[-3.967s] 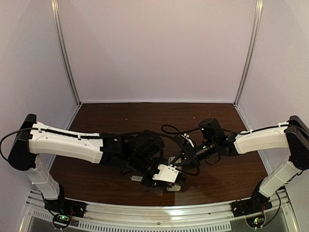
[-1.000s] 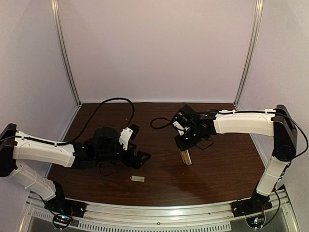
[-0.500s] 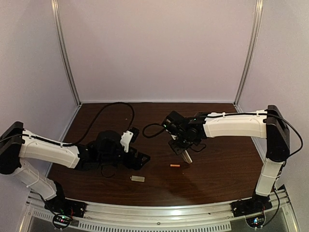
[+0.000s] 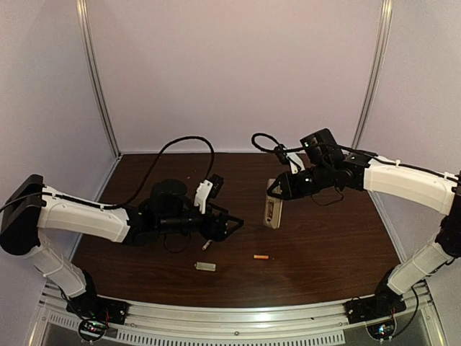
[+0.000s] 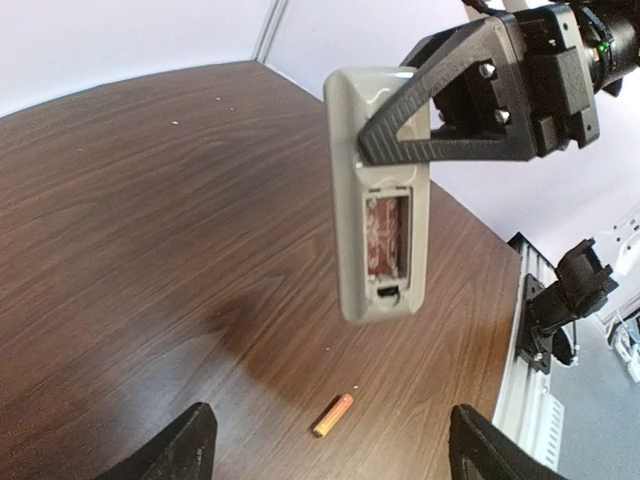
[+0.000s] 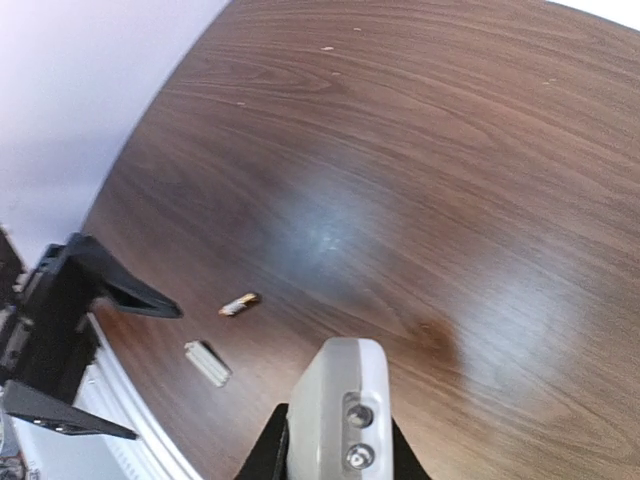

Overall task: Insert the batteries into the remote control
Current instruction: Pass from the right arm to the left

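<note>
My right gripper [image 4: 279, 189] is shut on the upper end of the remote control [image 4: 272, 205], which hangs above the table. In the left wrist view the remote control [image 5: 383, 190] shows its beige back, and something copper-red [image 5: 385, 235] lies in the open battery bay. One of the batteries [image 4: 261, 256] lies loose on the wood below it, also seen as a small copper-gold cylinder [image 5: 333, 415]. My left gripper [image 4: 227, 226] hovers left of that battery, open, with nothing between its fingers [image 5: 190, 447].
A small flat pale grey plate [image 4: 206, 266] lies near the front edge, left of the loose battery; it shows beside the battery [image 6: 239, 304] as a ribbed strip [image 6: 207, 362]. A metal rail [image 4: 230, 324] runs along the near edge, and pale walls enclose the table.
The right arm lifted the remote and swung it back. A battery appeared on the table below it. The left gripper moved right towards it and narrowed slightly.
</note>
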Tool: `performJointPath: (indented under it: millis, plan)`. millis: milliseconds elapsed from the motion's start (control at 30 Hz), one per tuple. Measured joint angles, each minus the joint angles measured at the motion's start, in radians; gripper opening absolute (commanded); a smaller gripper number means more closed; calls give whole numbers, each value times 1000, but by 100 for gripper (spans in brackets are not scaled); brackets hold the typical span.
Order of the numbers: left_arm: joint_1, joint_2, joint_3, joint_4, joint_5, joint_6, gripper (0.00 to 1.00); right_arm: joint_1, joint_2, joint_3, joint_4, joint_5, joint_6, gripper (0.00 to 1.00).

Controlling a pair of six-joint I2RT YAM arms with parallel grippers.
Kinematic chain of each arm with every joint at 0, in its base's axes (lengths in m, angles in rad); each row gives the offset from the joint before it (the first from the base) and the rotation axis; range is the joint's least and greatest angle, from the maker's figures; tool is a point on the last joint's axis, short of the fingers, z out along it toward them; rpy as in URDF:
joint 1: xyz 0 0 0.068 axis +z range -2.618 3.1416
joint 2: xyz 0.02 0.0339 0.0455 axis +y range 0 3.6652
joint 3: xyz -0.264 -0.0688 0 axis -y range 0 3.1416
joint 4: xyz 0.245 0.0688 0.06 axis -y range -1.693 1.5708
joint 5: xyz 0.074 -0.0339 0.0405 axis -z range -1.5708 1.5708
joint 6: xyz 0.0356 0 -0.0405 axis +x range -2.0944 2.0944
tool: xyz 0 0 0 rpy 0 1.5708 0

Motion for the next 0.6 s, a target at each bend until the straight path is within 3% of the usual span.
performJointPath:
  millis: [333,467,600]
  plan:
    - [-1,170,64,202,192,-142,62,0,-18,-149,222,-343,124,0]
    - [-1,229,70,298,271,-206,48,0,-27,-171,291,-412,153,1]
    - [-1,262,69,400,341,-266,28,-2,-39,-194,345,-463,178,8]
